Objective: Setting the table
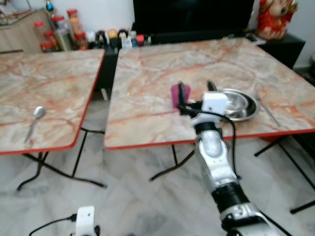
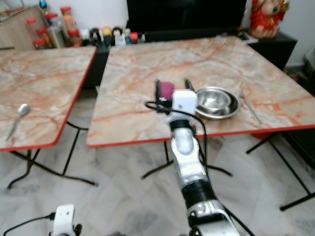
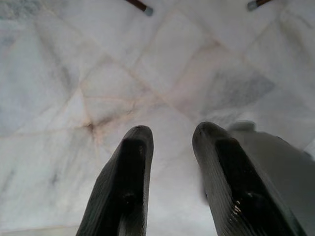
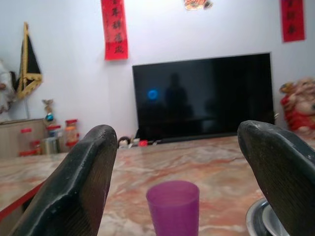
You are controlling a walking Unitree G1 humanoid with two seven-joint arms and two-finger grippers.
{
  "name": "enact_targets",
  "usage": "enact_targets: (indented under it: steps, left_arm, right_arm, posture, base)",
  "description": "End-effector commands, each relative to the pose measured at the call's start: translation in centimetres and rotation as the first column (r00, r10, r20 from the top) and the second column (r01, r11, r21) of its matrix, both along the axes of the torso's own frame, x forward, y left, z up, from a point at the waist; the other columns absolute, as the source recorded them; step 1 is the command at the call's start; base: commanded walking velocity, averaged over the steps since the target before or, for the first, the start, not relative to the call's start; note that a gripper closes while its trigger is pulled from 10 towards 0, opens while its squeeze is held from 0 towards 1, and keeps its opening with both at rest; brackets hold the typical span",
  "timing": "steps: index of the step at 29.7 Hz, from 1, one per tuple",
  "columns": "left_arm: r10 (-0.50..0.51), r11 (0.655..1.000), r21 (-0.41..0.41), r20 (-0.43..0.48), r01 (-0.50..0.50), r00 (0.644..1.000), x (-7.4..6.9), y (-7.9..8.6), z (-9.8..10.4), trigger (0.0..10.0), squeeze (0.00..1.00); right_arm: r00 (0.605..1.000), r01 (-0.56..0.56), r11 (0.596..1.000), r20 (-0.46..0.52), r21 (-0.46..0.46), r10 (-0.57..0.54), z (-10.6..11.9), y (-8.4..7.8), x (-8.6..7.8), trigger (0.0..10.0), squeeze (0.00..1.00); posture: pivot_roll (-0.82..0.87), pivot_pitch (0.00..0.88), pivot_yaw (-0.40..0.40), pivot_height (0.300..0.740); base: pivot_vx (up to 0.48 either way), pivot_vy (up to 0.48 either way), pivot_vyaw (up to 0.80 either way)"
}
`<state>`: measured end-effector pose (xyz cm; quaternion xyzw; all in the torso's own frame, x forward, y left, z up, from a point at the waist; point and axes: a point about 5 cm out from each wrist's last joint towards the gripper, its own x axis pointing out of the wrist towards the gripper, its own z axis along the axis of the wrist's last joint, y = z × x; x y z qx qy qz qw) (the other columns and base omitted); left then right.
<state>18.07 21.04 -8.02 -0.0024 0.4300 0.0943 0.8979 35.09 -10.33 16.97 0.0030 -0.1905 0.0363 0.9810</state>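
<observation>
A cup [image 1: 175, 95] stands left of a bowl [image 1: 239, 104] on the right worktop [image 1: 147, 78]; a spoon [image 1: 34, 121] lies on the left worktop [image 1: 59, 78].

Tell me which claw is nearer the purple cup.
Right. The right claw sits open over the table with the purple cup beyond its fingertips; the left claw hangs low over the floor.

A black television [image 4: 204, 96] was set against the white wall [image 4: 69, 78] behind the tables, on a low dark cabinet [image 1: 275, 46]. Red banners with dark lettering [image 4: 114, 29] were hung on the wall above it. A red and gold figurine [image 1: 275, 18] was placed at the cabinet's right end. Jars with red lids [image 1: 59, 32] and small bottles [image 1: 118, 38] were lined up on the left side. The floor [image 3: 147, 73] was laid with pale marble tiles.
</observation>
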Motion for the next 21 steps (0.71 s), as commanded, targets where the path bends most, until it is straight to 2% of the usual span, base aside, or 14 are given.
enact_targets:
  steps: [1,21]
  left_arm:
    - [0.007,1.000,0.019,0.008,-0.008,1.000,0.2,0.7,0.2,10.0,0.00]
    - [-0.003,0.999,0.041,0.004,0.003,1.000,0.0,1.6,0.3,10.0,0.00]
  right_arm:
    - [0.999,-0.039,0.999,-0.006,0.004,0.039,0.1,1.1,-0.1,10.0,0.00]
    - [0.995,-0.092,0.996,-0.036,0.001,0.092,-0.6,2.5,-0.4,10.0,0.00]
  posture:
    - [-0.03,0.000,0.035,0.693]
    - [-0.01,0.000,0.052,0.693]
  base:
    - [0.000,0.382,0.00]
    - [0.000,0.383,0.00]
